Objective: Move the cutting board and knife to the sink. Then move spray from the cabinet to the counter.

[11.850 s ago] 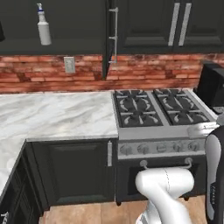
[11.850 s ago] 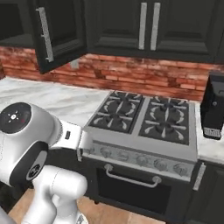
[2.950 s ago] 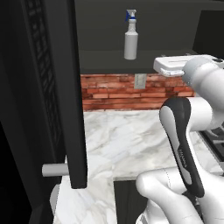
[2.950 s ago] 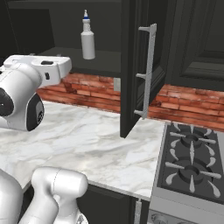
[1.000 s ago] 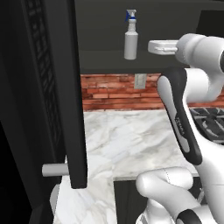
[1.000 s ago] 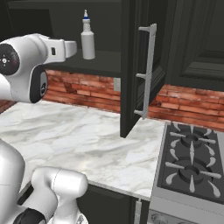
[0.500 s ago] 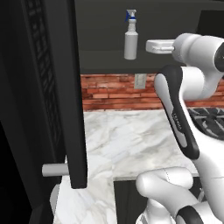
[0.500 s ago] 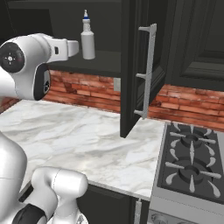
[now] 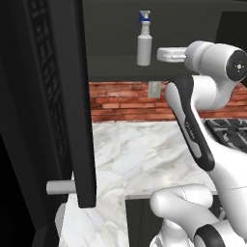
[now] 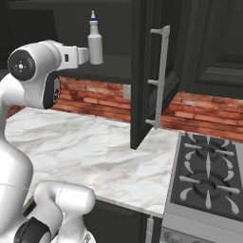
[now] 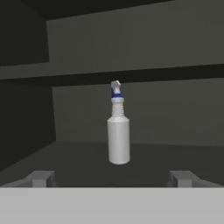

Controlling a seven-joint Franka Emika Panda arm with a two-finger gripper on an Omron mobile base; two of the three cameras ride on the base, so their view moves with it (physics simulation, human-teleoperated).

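The spray (image 11: 118, 131), a pale bottle with a blue nozzle, stands upright on the shelf of the open dark cabinet (image 9: 193, 29). In the hand view it sits centred between and beyond my fingertips (image 11: 41, 178), with a gap all round. My gripper (image 11: 110, 180) is open and holds nothing. From the left base view the gripper (image 9: 160, 54) hovers at shelf height just right of the spray (image 9: 144, 41). From the right base view the gripper (image 10: 85, 54) is close in front of the spray (image 10: 95, 42). The white marble counter (image 9: 140, 154) lies below. Cutting board, knife and sink are out of view.
The cabinet's open door (image 10: 142, 71) with its metal handle (image 10: 159, 80) juts out over the counter (image 10: 85, 147). Another open door (image 9: 62, 96) stands close at the left. A gas stove (image 10: 209, 175) adjoins the counter on the right. Red brick (image 9: 125, 103) backs the counter.
The hand has crept a little closer to the spray at shelf height. Its jaws have stayed open. The bottle has not moved.
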